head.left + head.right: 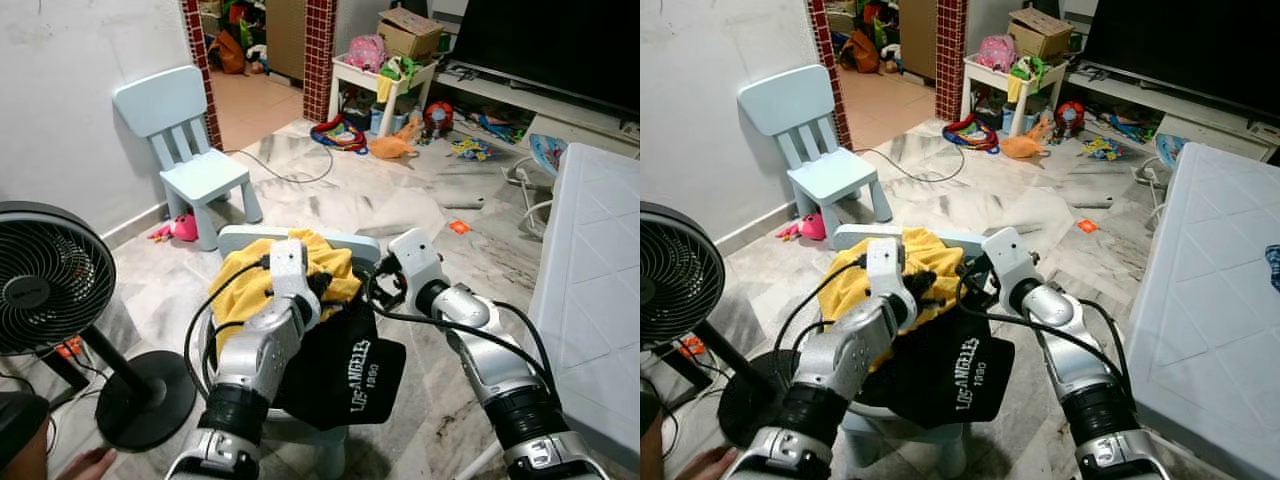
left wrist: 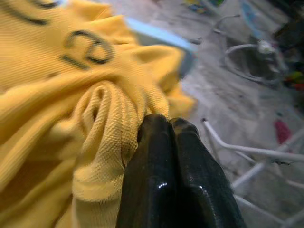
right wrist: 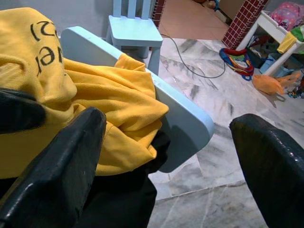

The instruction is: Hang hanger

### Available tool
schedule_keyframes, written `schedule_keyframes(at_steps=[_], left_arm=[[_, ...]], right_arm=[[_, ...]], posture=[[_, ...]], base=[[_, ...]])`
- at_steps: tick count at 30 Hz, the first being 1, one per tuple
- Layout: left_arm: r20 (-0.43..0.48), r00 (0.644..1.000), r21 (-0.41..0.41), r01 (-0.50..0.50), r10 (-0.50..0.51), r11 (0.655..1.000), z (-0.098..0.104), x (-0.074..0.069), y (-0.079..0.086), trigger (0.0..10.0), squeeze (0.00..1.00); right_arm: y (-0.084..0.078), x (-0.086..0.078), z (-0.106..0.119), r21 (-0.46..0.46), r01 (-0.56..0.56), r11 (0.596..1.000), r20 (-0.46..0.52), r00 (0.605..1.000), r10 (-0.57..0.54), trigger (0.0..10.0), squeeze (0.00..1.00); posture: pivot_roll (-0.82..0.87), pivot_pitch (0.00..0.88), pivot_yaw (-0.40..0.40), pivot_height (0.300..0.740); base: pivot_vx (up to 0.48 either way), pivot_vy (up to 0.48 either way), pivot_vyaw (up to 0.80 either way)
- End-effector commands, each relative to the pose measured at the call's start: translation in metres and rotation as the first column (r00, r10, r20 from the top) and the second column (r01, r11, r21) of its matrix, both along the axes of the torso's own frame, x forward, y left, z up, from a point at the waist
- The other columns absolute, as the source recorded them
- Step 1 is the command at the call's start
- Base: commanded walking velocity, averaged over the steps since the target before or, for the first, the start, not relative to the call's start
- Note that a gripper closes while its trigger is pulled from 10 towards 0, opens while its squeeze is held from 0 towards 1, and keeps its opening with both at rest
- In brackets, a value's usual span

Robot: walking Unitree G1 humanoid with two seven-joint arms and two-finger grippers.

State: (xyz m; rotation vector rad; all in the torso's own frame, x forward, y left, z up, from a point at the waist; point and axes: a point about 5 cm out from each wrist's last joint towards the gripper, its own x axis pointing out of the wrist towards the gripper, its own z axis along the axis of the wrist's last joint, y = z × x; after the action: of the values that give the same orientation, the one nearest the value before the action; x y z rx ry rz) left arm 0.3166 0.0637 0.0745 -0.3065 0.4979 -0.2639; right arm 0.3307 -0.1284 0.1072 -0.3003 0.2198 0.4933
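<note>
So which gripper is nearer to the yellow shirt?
Left. The left gripper is shut on a fold of the yellow shirt; the right gripper is open beside it, not touching.

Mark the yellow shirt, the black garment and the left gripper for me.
yellow shirt (image 1: 240,285), left eye view, bunched fabric on the chair.
black garment (image 1: 350,375), left eye view, beside the white lettering.
left gripper (image 2: 173,142), left wrist view, closed fingertips pinching yellow cloth.

Black garment (image 1: 345,375): white print "LOS ANGELES 1990"; yellow shirt (image 3: 71,104): black lettering, unreadable
</note>
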Motion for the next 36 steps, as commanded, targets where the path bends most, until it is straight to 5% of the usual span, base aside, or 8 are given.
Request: schedule_keyframes(at_steps=[1,6,9,11,13,14,16,36], left_arm=[[0.052,0.995,-0.002,-0.084,0.084,0.996,0.011,0.005,0.017,0.0,0.00],[0.058,0.994,0.003,-0.094,0.094,0.996,0.014,0.005,0.025,0.0,0.00],[0.034,0.999,0.104,0.015,-0.018,0.994,0.004,-0.011,0.034,9.4,0.00],[0.015,0.996,0.129,0.081,-0.084,0.988,-0.002,-0.019,0.032,10.0,0.00],[0.005,0.990,0.155,0.141,-0.143,0.978,-0.005,-0.025,0.030,10.0,0.00],[0.003,0.983,0.187,0.179,-0.183,0.966,-0.007,-0.030,0.028,10.0,0.76],[0.002,0.967,0.255,0.247,-0.256,0.935,-0.009,-0.038,0.027,10.0,1.00],[0.138,0.762,0.724,0.358,-0.633,0.590,0.035,-0.048,0.067,10.0,1.00]], right_arm=[[0.000,0.002,0.003,0.005,0.006,1.000,0.005,1.000,-0.006,10.0,0.00],[0.000,0.002,0.003,0.006,0.005,1.000,0.006,1.000,-0.005,10.0,0.00],[0.001,0.004,0.004,0.008,0.001,1.000,0.006,1.000,-0.001,10.0,0.00],[0.003,0.004,0.004,0.009,-0.003,1.000,0.006,1.000,0.003,10.0,0.00],[0.003,0.004,0.004,0.010,-0.006,1.000,0.006,1.000,0.006,10.0,0.00],[0.003,0.004,0.004,0.010,-0.007,1.000,0.007,1.000,0.006,10.0,0.00],[0.003,0.004,0.004,0.010,-0.007,1.000,0.007,1.000,0.007,10.0,0.00],[0.004,0.005,0.003,0.016,-0.011,1.000,0.001,1.000,0.011,10.0,0.00]], posture=[[-0.02,0.014,-0.021,0.740],[-0.02,0.014,-0.024,0.740],[-0.01,0.013,-0.030,0.740],[-0.01,0.013,-0.030,0.740],[0.00,0.012,-0.032,0.740],[0.00,0.012,-0.033,0.740],[0.00,0.012,-0.033,0.740],[0.02,0.013,-0.033,0.740]], base=[[0.000,0.000,0.00],[0.000,0.000,0.00],[0.000,0.000,0.00],[0.000,0.000,0.00],[0.000,0.000,0.00],[0.000,0.000,0.00],[0.000,0.000,0.00],[0.000,0.000,0.00]])
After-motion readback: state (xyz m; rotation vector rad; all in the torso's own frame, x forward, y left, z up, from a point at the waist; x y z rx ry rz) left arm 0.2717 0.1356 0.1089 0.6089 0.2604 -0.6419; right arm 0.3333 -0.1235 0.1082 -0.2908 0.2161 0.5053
